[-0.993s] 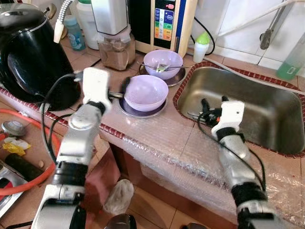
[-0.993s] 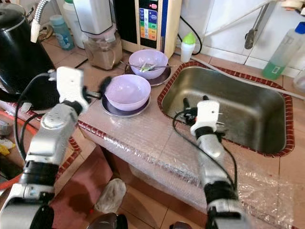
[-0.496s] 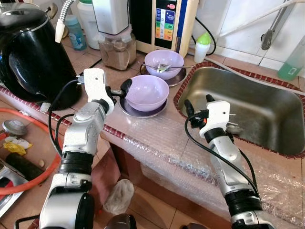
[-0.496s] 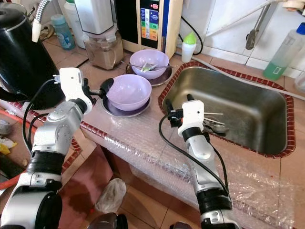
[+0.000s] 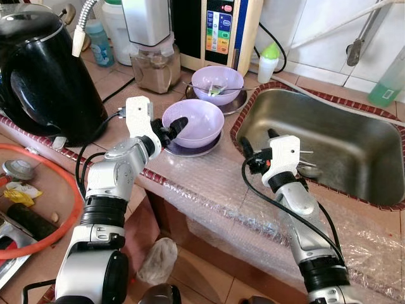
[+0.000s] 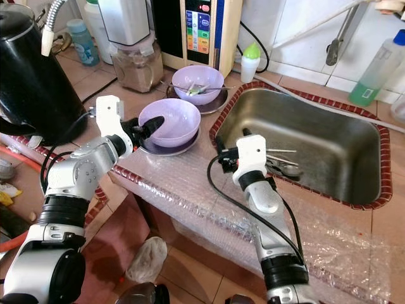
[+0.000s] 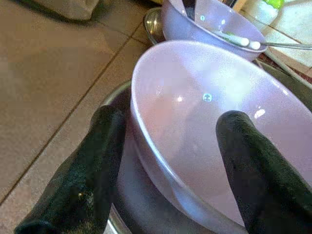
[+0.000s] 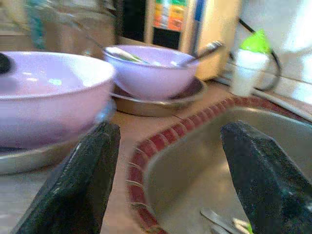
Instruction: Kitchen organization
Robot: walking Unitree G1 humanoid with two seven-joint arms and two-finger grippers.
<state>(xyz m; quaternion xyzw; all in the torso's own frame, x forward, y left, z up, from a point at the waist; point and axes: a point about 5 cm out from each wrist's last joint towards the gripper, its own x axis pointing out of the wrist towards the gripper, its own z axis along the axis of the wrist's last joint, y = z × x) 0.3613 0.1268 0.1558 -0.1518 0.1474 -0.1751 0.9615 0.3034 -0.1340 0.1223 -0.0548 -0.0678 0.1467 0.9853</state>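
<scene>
Left hand [image 7: 165,161]: released, fingers astride bowl [image 7: 214,126] rim; clench squarely before lifting. Right hand [image 8: 165,185]: released, beside sink [image 5: 329,149].

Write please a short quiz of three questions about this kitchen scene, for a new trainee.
1. True or false: the left gripper has one black finger inside the nearer purple plastic bowl and one outside its rim.
2. What lies under the nearer purple plastic bowl? A) a round metal plate B) a wooden board C) a folded towel
3. Fill in: the right gripper, fingers open, hovers at the near left edge of the stainless steel ______.

Key: 1 true; 2 A; 3 sink. The farther purple bowl with utensils in it stands behind the nearer one, on a metal plate of its own.
</scene>
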